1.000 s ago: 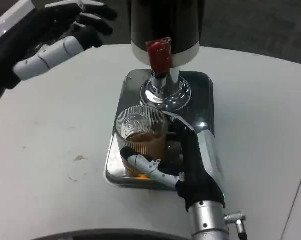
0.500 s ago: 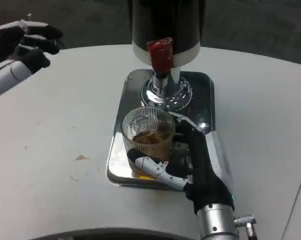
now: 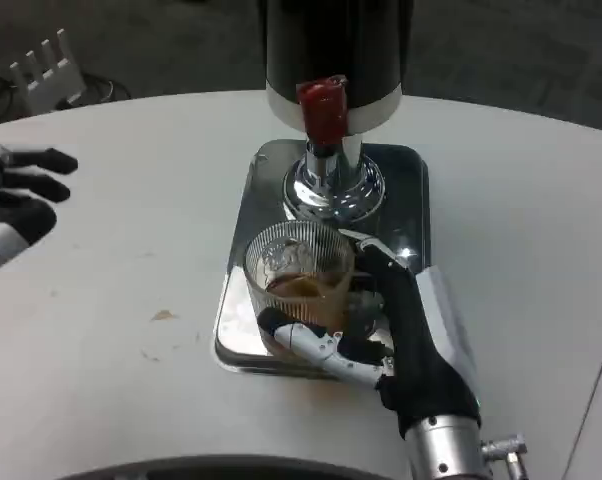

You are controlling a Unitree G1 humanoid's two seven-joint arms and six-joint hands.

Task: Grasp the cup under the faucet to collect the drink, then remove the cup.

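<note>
A ribbed clear glass cup (image 3: 299, 285) holding brown drink is held above the shiny metal tray (image 3: 401, 190), in front of the dispenser's chrome base (image 3: 333, 185). Above that base sits the red faucet lever (image 3: 323, 110) on the black dispenser (image 3: 336, 50). My right hand (image 3: 386, 335) grips the cup, with fingers wrapped around its near side and right side. My left hand (image 3: 11, 200) hovers at the far left edge over the table, fingers apart, holding nothing.
The white round table (image 3: 121, 300) carries a small brownish stain (image 3: 161, 316) left of the tray. A white rack-like object (image 3: 49, 68) stands beyond the table at the upper left. Dark floor lies behind the dispenser.
My left hand has swung down and left, away from the dispenser toward the picture's edge. My right hand and the cup have shifted slightly right and nearer above the tray.
</note>
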